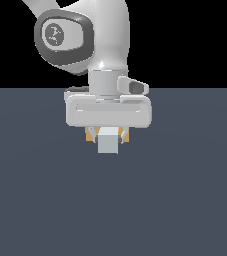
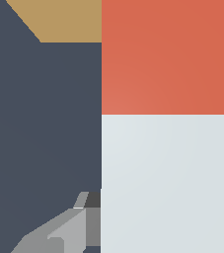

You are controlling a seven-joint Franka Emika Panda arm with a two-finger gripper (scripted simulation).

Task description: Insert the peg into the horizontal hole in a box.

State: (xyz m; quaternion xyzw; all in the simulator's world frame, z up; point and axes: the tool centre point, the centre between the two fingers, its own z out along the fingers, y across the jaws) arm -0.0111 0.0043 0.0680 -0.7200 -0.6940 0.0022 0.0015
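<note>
In the exterior view my gripper (image 1: 108, 139) is shut on the peg (image 1: 108, 140), whose pale grey-white end faces the camera just under the hand. The tan box (image 1: 89, 134) shows only as small slivers behind the peg and fingers; its hole is hidden. In the wrist view the peg (image 2: 168, 123) fills the right half of the frame, its red-orange half beyond the pale half. A corner of the tan box (image 2: 64, 20) shows beside the red-orange half. One grey finger (image 2: 69, 232) presses against the pale half.
The dark blue-grey table (image 1: 175, 200) spreads around the gripper in the exterior view. The arm's white links and a dark joint cover (image 1: 65, 35) rise above the hand.
</note>
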